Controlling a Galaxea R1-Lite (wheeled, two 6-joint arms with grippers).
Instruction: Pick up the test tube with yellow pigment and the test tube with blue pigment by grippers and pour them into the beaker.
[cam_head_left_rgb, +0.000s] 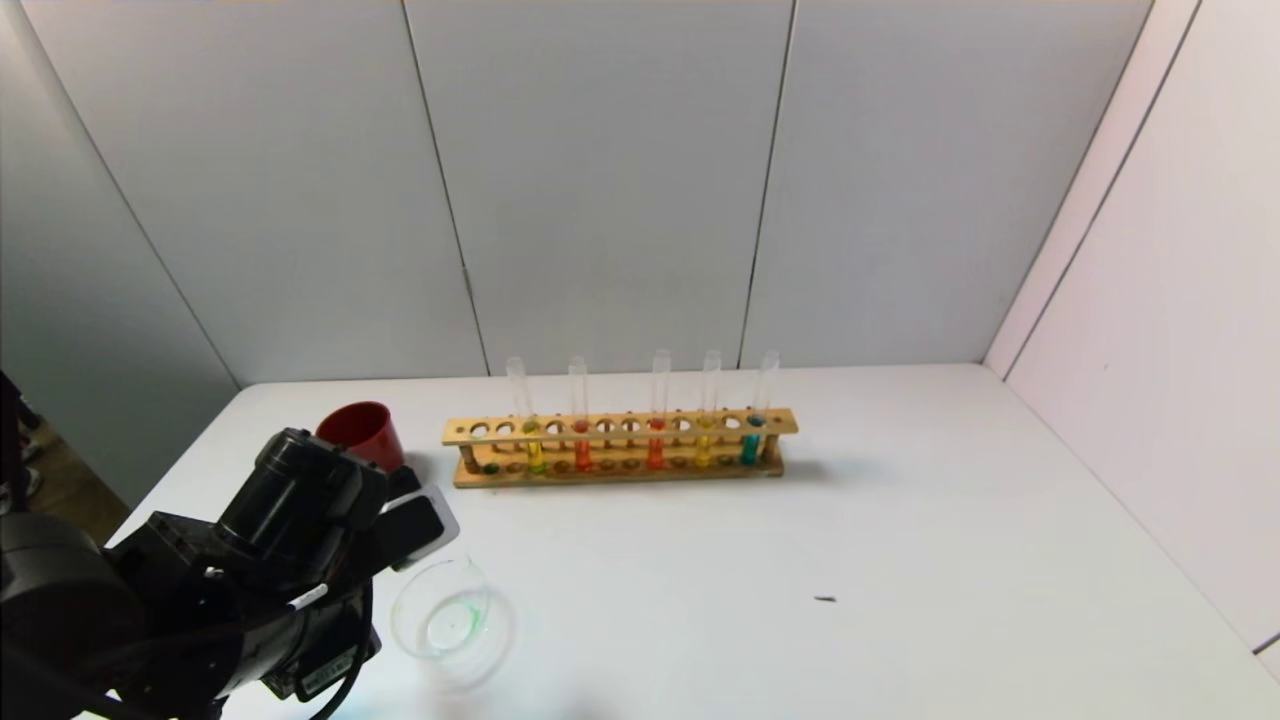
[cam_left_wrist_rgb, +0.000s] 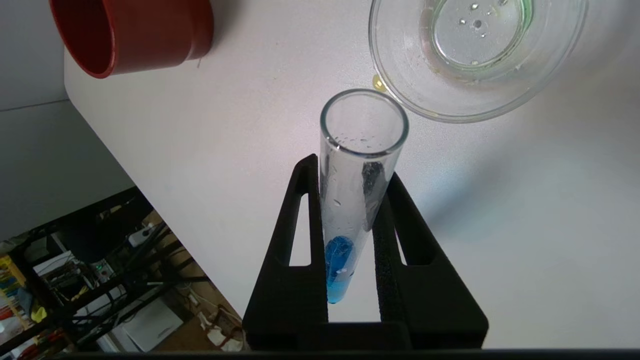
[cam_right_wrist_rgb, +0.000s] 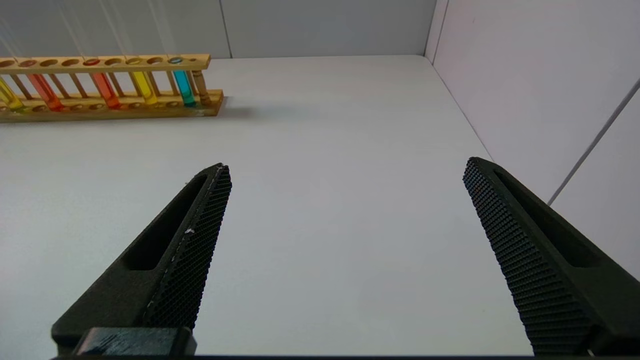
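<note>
A white table carries everything, and the wooden rack standing along its far side serves as the landmark. Five tubes stand upright in the rack: from its left end a yellow tube, two orange-red tubes, a second yellow one and, at the right end, a blue-filled tube. The left arm reaches in well in front of the rack's left end, its left gripper clamped on the blue tube, black fingers pressing the glass from both sides. That tube lies tilted with its open mouth toward the beaker, the mouth just beside the beaker's rim but outside it; a little blue pigment sits at the round bottom, between the fingers. The beaker stands in front of the rack's left end, near the table's front edge, with clear liquid ringed in green at its base. A dark-red cup stands upright just left of the rack. The right gripper hangs above bare table in front of the rack's right end, its fingers spread wide with nothing between them
</note>
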